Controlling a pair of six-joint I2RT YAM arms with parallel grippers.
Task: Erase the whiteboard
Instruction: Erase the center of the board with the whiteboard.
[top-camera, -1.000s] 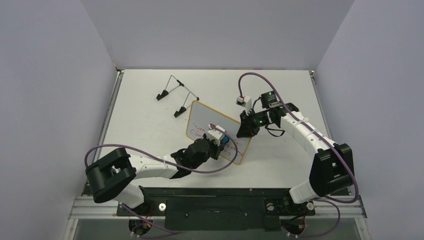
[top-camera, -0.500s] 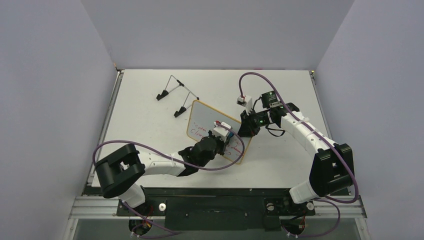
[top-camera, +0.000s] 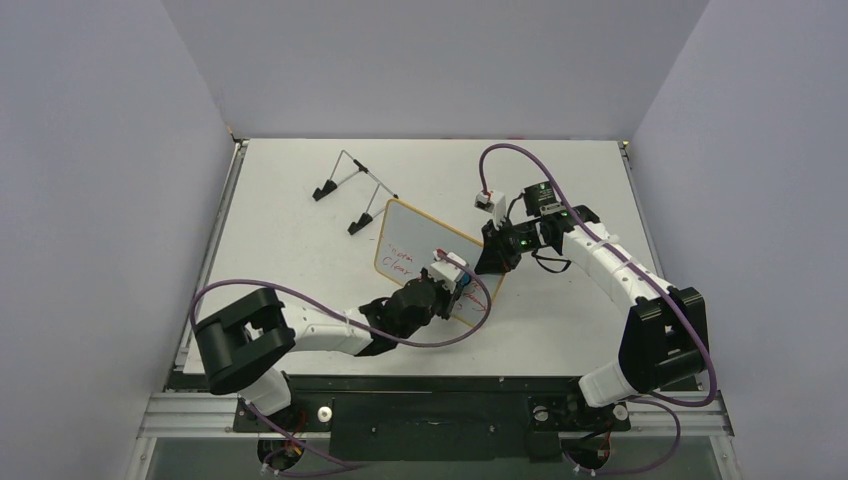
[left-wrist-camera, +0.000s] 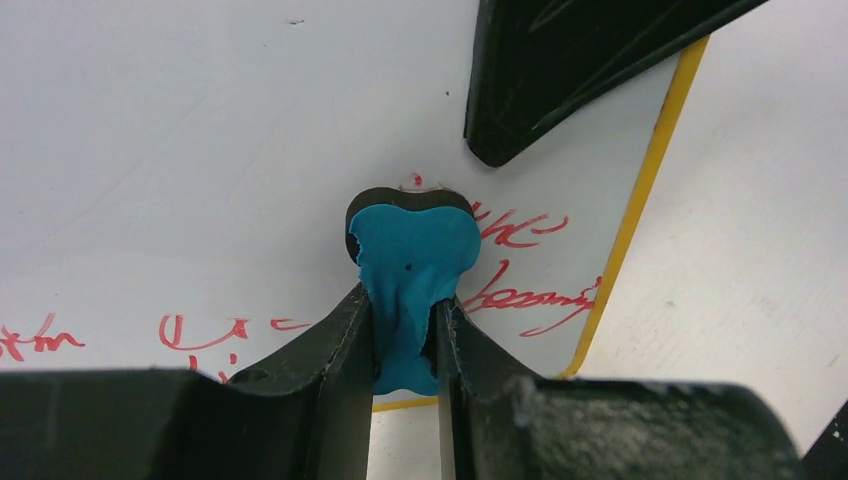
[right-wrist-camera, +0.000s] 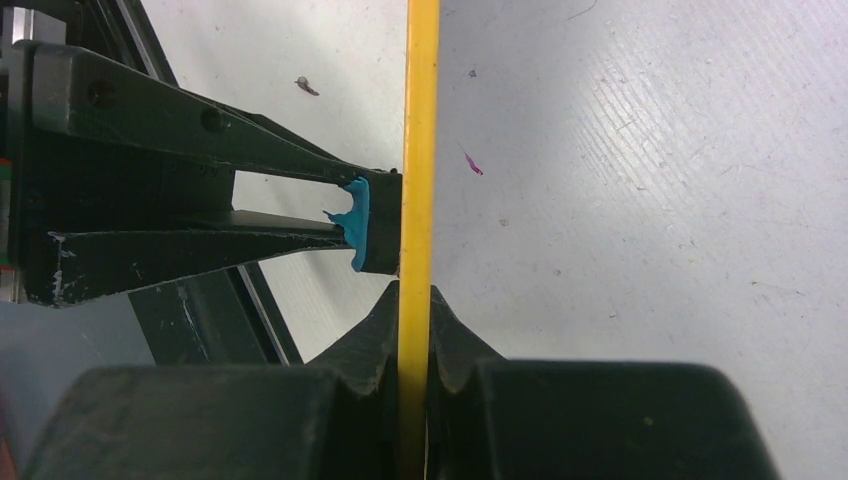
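Whiteboard (top-camera: 412, 238) at mid-table, right gripper (top-camera: 494, 258) clamped shut on its yellow rim. Left gripper (top-camera: 460, 284) pinches blue eraser (left-wrist-camera: 412, 262) against board face, shifted rightward since 1 second ago; red writing remains.

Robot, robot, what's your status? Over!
Left gripper shut on blue eraser, pressed to whiteboard. Right gripper shut on its rim. Red writing not yet wiped. Wire stand off aside.

The overhead camera looks down from behind; both wrist cameras closely share the whiteboard (left-wrist-camera: 200, 120) edge.
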